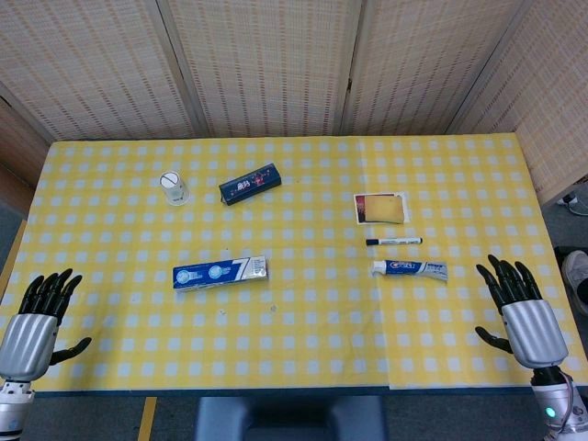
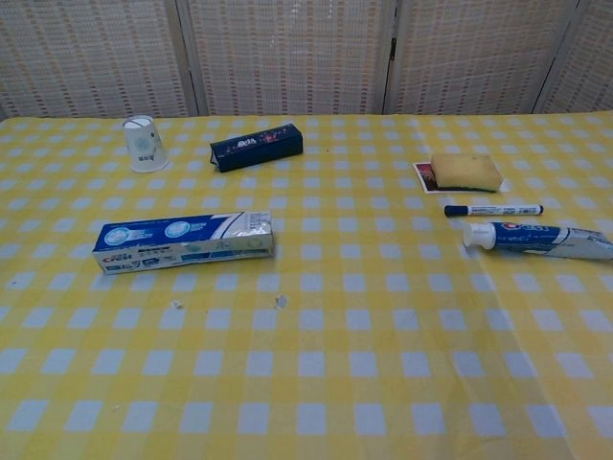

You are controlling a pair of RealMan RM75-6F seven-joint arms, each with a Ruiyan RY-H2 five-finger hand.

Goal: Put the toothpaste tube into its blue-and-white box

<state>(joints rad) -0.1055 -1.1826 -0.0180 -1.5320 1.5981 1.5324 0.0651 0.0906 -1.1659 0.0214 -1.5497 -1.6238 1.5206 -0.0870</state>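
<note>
Left hand [image 1: 41, 308] and right hand [image 1: 517, 303] are alike — glossy black fingers on a ribbed silver-grey metallic palm housing. Below the right hand, the wrist section is grey with a small lit green-cyan indicator — the left wrist shows grey casing only.
</note>
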